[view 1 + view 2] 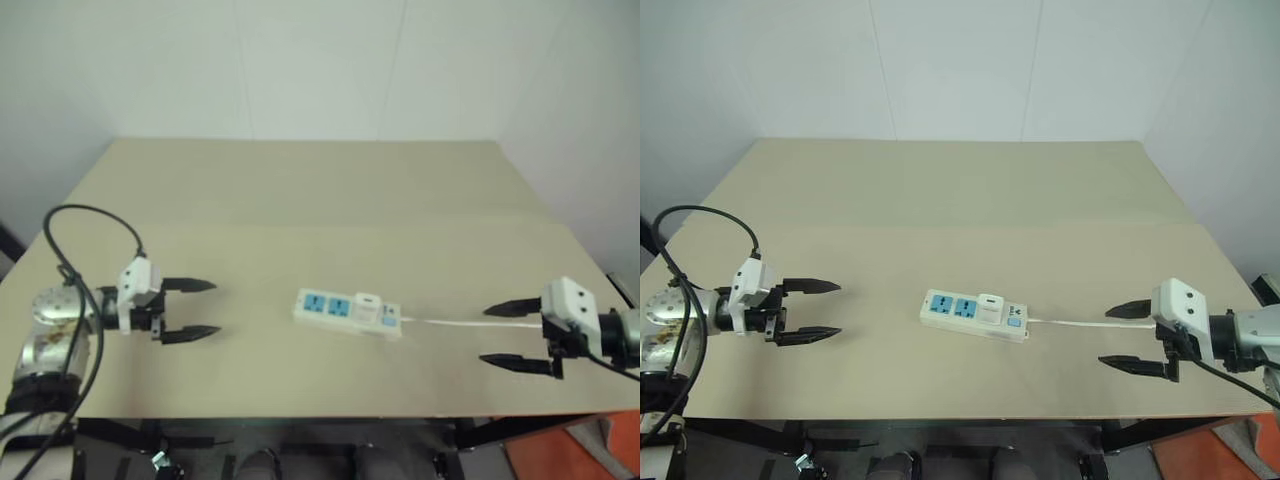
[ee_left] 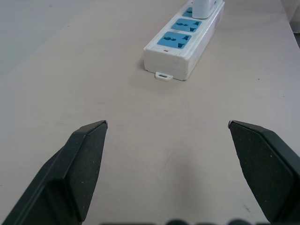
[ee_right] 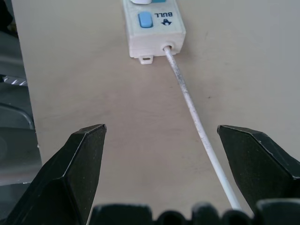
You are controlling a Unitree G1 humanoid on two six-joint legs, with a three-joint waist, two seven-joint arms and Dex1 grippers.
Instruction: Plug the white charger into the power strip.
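Observation:
The power strip (image 1: pixel 973 314) lies flat near the middle of the table's front half, two blue outlet faces bare. The white charger (image 1: pixel 990 303) stands plugged in the outlet nearest the strip's switch end, also seen as the white charger (image 2: pixel 204 7). A thin white cord (image 1: pixel 1080 323) runs right from the strip toward my right gripper (image 1: pixel 1122 337), which is open and empty, its fingers either side of the cord (image 3: pixel 197 122). My left gripper (image 1: pixel 810 310) hovers open and empty well left of the power strip (image 2: pixel 183 41).
The tan table (image 1: pixel 940 200) stretches back to a white wall. Its front edge runs just below both grippers. A black cable (image 1: pixel 70 260) loops over my left arm. An orange object (image 1: pixel 1230 455) sits beyond the table's front right corner.

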